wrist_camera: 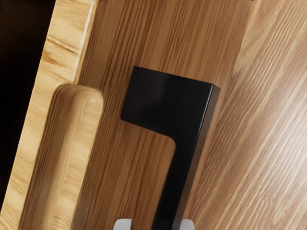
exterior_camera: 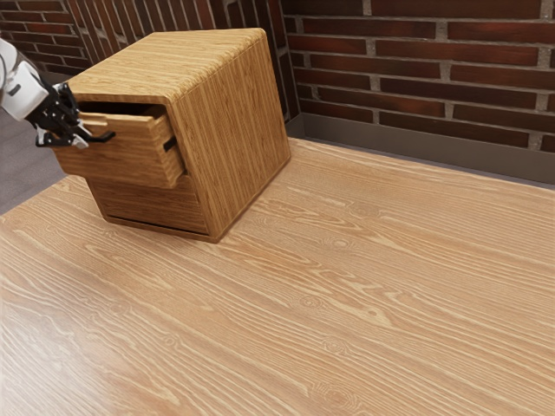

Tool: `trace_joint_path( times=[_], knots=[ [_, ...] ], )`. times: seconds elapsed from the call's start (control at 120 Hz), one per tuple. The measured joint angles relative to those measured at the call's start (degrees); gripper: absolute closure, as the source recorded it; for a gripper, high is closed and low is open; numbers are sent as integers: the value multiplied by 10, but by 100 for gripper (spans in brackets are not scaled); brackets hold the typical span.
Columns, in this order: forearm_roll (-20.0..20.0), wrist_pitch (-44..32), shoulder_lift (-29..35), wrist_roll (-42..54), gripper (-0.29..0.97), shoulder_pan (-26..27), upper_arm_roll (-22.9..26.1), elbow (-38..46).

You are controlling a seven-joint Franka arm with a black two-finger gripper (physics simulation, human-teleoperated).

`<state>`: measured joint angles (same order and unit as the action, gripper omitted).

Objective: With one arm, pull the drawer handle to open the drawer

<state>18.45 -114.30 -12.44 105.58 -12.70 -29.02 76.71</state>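
A wooden cabinet [exterior_camera: 225,113] stands on the table toward the exterior view's left. Its upper drawer [exterior_camera: 121,152] is pulled partway out, with a dark gap behind its front; the lower drawer [exterior_camera: 147,204] sits flush. My gripper [exterior_camera: 76,132] is at the upper drawer's front, open around the black handle [exterior_camera: 97,136]. In the wrist view the black handle [wrist_camera: 177,129] stands off the drawer front [wrist_camera: 144,38], and my pale fingertips [wrist_camera: 125,224] are on either side of its bar, the left one clear of it.
The wooden table [exterior_camera: 347,286] stretches wide to the exterior view's right and front of the cabinet. A brick wall [exterior_camera: 416,61] runs along the back. Grey floor [exterior_camera: 22,165] lies beyond the table's left edge, under the arm.
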Motion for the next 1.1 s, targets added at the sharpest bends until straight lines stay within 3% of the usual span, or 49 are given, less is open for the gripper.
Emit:
trace_joint_path(
  times=[1.1],
  knots=[
    [-13, 30, 85, 24, 65, 0, -2, 90]
  ],
)
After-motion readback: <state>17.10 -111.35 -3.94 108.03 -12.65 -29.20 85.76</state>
